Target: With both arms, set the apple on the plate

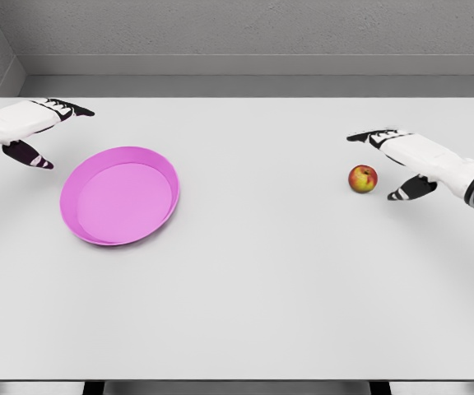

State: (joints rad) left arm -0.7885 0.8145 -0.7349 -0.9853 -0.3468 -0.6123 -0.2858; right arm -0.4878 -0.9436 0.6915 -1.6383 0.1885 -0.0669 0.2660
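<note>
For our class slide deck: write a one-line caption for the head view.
Right hand open beside the apple, left hand open near the empty pink plate.

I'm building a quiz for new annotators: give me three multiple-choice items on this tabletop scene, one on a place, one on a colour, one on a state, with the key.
1. Where is the apple?
A. On the plate
B. On the table beside the right hand
C. In the left hand

2. What colour is the plate?
A. Pink
B. Blue
C. Green

3. What is the right hand doing?
A. Gripping the apple
B. Pressing on the plate
C. Open, holding nothing

Key: 1 B, the apple rests on the white table just left of the right hand. 2 A, the rim and floor are pink. 3 C, its fingers are spread, apart from the apple.
</note>
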